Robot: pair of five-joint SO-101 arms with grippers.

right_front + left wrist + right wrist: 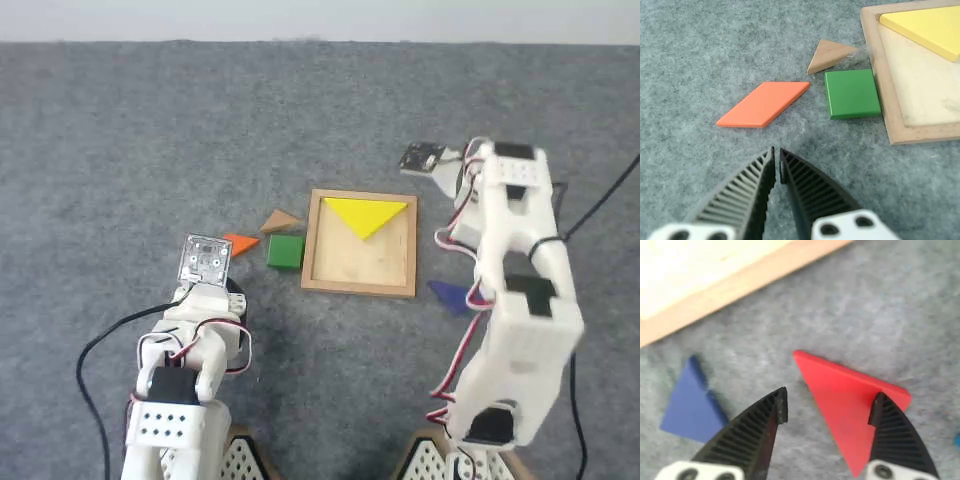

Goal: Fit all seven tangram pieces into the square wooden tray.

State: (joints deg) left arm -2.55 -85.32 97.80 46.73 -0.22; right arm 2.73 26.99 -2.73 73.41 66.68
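The square wooden tray (313, 260) lies mid-table with a yellow triangle (366, 215) in its far part. Left of it lie a green square (286, 250), an orange parallelogram (241, 243) and a tan triangle (281, 219). My left gripper (776, 154) is shut and empty, just short of the orange parallelogram (764, 103), with the green square (852, 93) and tan triangle (829, 55) beyond. My right gripper (830, 407) is open low over a red triangle (850, 407), one finger over it and the other on bare carpet. A blue triangle (689, 404) lies beside it, near the tray's edge (735, 285).
Grey carpet covers the table. The right arm (515, 300) stands tall to the right of the tray, above the blue triangle (450, 294). Cables trail from both arms. The carpet far behind the tray holds nothing.
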